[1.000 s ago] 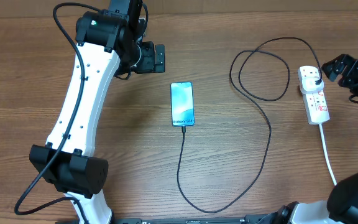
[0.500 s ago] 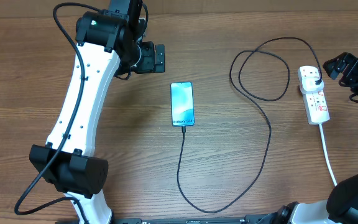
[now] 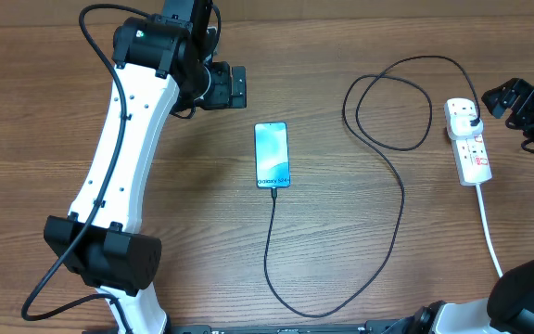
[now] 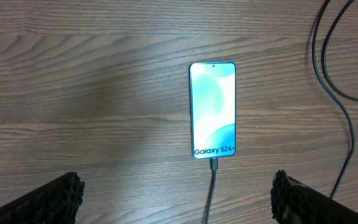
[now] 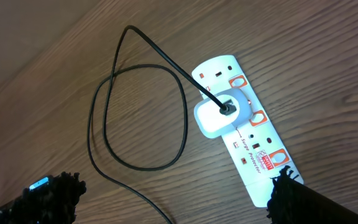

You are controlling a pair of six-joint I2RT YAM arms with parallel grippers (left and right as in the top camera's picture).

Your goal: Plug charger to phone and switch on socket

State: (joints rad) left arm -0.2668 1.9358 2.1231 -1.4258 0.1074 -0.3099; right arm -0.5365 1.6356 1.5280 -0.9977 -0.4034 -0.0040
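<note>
Left claw (image 4: 176, 190) of mine gapes wide and empty above the phone (image 4: 214, 111), its wrist view showing the charger (image 4: 211, 186) tip seated in the phone's near end, while my right claw (image 5: 176, 183), equally wide and empty, shows the charger's other end plugged into the socket (image 5: 257, 149) at the right.

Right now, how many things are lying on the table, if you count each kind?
Phone: 1
Charger cable: 1
Power strip: 1
Total: 3
</note>
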